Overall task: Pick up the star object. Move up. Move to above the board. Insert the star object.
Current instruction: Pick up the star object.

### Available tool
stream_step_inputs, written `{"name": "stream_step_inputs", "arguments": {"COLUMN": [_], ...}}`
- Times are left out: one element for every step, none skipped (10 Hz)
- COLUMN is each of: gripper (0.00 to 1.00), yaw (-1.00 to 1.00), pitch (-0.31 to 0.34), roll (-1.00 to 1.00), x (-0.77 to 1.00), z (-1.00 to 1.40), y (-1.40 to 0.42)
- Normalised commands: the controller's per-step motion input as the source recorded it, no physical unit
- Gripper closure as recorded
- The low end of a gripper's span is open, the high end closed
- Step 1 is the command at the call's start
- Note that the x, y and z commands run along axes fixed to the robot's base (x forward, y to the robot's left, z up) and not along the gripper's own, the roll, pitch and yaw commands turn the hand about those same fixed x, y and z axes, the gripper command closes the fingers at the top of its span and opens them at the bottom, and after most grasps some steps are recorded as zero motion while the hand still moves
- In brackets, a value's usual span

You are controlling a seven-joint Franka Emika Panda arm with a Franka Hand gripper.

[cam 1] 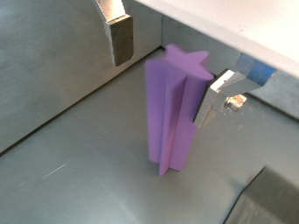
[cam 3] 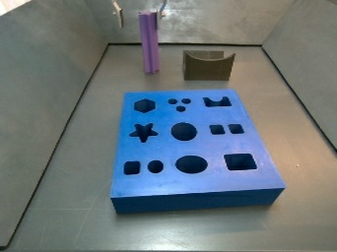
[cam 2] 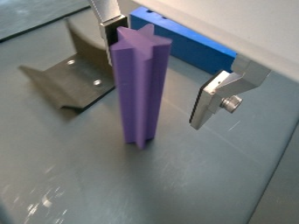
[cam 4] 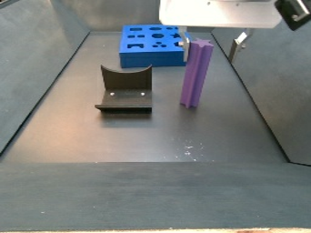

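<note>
My gripper jaws wide astride the upright star object, one seemingly touching it, board well apart, fixture beside.

We see the star object standing upright on the floor at the far end in a side view, the fixture to its right; the board lies nearer; the gripper straddles the star's top (fingers apart, one seemingly touching it).
</note>
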Motion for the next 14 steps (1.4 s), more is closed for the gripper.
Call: {"name": "stream_step_inputs", "arguments": {"gripper": [0.0,1.0,1.0,1.0,1.0,1.0,1.0,1.0,1.0,1.0,1.0,1.0,1.0,1.0], "yaw": [0.02,0.0,0.0,0.0,0.0,0.0,0.0,0.0,0.0,0.0,0.0,0.0,0.0,0.0], "pitch": [0.0,0.0,0.0,0.0,0.0,0.0,0.0,0.0,0.0,0.0,0.0,0.0,0.0,0.0], "roll": [-0.07,0.0,0.0,0.0,0.0,0.0,0.0,0.0,0.0,0.0,0.0,0.0,0.0,0.0], "x": [0.0,0.0,0.0,0.0,0.0,0.0,0.0,0.0,0.0,0.0,0.0,0.0,0.0,0.0], "z": [0.0,0.0,0.0,0.0,0.0,0.0,0.0,0.0,0.0,0.0,0.0,0.0,0.0,0.0], "y": [0.01,0.0,0.0,0.0,0.0,0.0,0.0,0.0,0.0,0.0,0.0,0.0,0.0,0.0]}}
